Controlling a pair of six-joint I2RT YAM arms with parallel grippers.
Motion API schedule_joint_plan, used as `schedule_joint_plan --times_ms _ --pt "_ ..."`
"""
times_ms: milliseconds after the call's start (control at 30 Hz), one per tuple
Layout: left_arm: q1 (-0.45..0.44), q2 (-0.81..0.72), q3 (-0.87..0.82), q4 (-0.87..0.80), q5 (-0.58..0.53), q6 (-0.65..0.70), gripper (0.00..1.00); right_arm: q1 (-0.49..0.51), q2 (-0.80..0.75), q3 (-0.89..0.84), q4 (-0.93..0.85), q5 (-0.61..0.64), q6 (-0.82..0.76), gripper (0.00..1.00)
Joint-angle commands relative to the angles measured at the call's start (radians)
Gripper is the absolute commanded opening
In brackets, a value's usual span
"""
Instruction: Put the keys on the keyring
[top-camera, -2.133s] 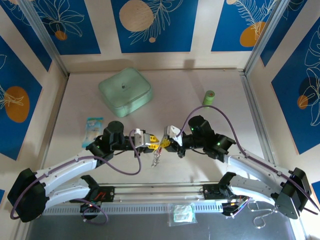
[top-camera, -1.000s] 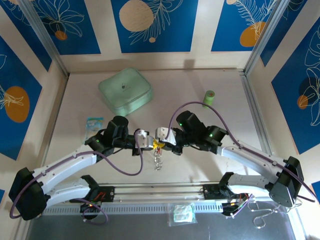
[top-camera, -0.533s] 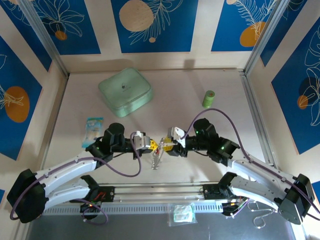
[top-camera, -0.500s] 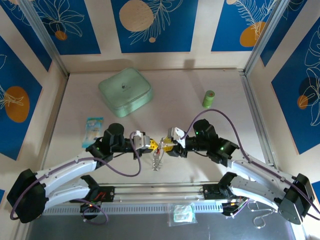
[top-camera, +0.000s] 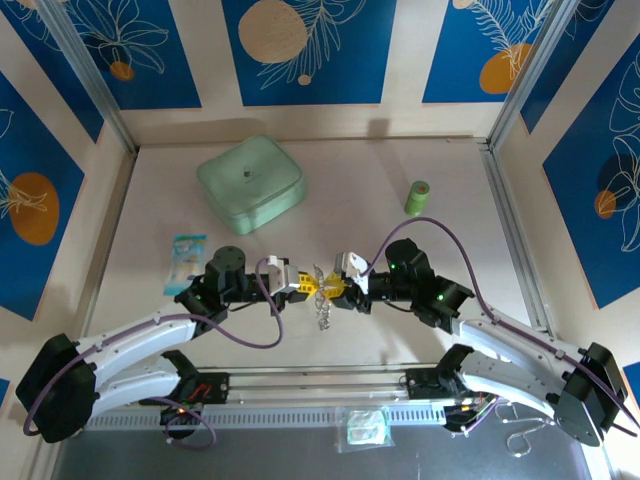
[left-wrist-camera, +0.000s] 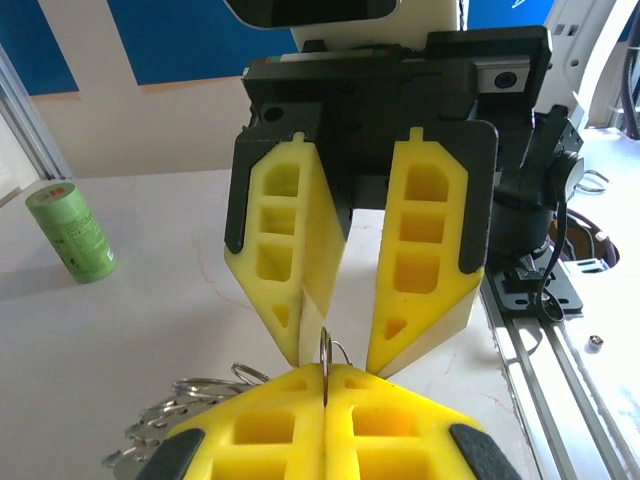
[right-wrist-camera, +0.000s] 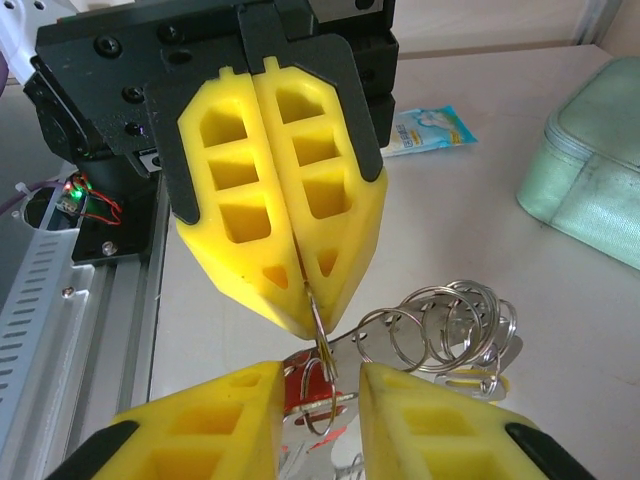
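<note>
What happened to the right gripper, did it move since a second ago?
Yes. The right gripper slid slightly right and nearer the front, away from the mint case.

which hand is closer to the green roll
Right. In the top view the right hand is nearer the camera than the green roll and to its left. The left hand, shut on the keyring, sits farther left, past the right hand.

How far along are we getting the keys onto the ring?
Done: no key visibly threaded. In hand: left gripper shut on a thin loop of the silver beaded keyring; tiny red-headed key sits between the right gripper's parted fingers, grip unclear. Left: threading both keys.
</note>
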Motion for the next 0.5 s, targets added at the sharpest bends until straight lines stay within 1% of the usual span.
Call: schedule_joint_plan --times_ms 0,100,167,333,467 --pt "-0.008 0.000 -0.003 0.062 0.040 -0.018 0.00 -0.002 0.012 0.015 0.029 -0.026 0.014 0.25" --pt "-0.006 0.000 0.000 0.058 0.044 -0.011 0.00 0.002 0.023 0.021 0.040 -0.036 0.017 0.25" --pt "-0.006 -0.001 0.006 0.040 0.047 0.005 0.00 0.004 0.026 0.027 0.039 -0.042 0.016 0.23" --pt "-0.006 -0.005 0.011 0.022 0.046 0.019 0.00 0.004 0.024 0.039 0.012 -0.036 0.002 0.14" --pt "-0.006 -0.030 0.010 -0.016 0.023 0.037 0.00 0.004 0.020 0.081 -0.068 -0.039 -0.041 0.04"
